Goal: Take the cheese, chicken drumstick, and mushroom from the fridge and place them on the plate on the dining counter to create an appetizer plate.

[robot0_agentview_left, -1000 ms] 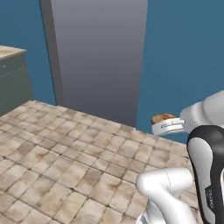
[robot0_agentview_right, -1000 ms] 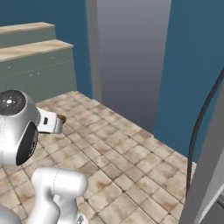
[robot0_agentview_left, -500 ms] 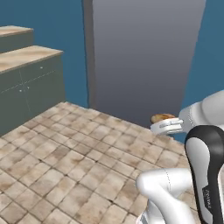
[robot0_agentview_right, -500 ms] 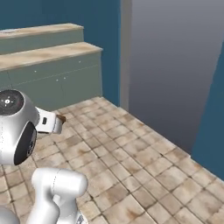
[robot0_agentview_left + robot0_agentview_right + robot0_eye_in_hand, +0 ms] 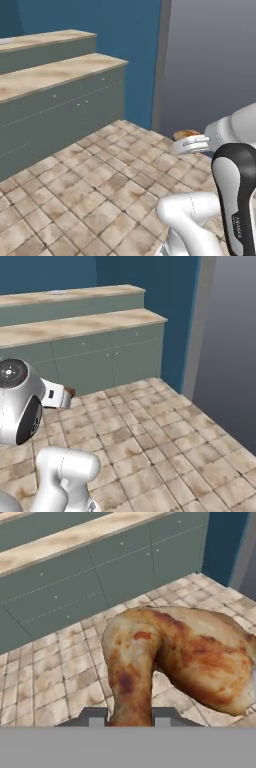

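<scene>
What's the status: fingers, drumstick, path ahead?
Fingers shut on the chicken drumstick, held above the tiled floor. Stepped counter ahead. Nothing seen in the way.

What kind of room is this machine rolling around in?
Most likely a kitchen: a long counter with a marble-look top and grey-green cupboard fronts, a tiled floor, and a roasted chicken drumstick held in the claw.

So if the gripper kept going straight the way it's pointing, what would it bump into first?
Probably the grey-green cabinet front under the beige counter, though depth is hard to judge. The gripper, shut on the chicken drumstick, points over tiled floor toward it.
</scene>
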Robot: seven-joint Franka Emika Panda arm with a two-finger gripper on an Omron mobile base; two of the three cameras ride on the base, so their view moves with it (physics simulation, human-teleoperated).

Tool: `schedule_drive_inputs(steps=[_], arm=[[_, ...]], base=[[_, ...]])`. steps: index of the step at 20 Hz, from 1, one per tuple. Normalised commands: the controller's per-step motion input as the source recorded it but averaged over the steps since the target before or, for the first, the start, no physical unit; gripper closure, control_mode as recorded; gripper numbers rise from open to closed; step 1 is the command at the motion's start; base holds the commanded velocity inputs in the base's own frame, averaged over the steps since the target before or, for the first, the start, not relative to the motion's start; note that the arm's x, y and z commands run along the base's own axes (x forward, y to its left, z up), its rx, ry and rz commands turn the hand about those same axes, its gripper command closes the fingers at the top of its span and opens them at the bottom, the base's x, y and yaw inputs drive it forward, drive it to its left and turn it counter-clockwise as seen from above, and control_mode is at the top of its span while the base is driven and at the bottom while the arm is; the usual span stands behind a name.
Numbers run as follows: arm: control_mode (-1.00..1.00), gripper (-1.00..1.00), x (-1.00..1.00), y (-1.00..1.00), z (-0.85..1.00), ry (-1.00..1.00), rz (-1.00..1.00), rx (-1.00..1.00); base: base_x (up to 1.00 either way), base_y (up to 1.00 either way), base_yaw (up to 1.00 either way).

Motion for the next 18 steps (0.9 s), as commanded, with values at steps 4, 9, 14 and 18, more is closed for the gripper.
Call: schedule_drive_inputs(steps=[4,9,14,18], arm=[[1.00,1.00,0.00,0.00,0.00,0.00,0.00,0.00],[1.00,1.00,0.00,0.00,0.00,0.00,0.00,0.00],[1.00,1.00,0.00,0.00,0.00,0.00,0.00,0.00],[1.00,1.00,0.00,0.00,0.00,0.00,0.00,0.00]], base=[[1.00,0.59,0.31],[1.00,0.49,0.27],[1.00,0.56,0.24],[0.86,0.67,0.23]])
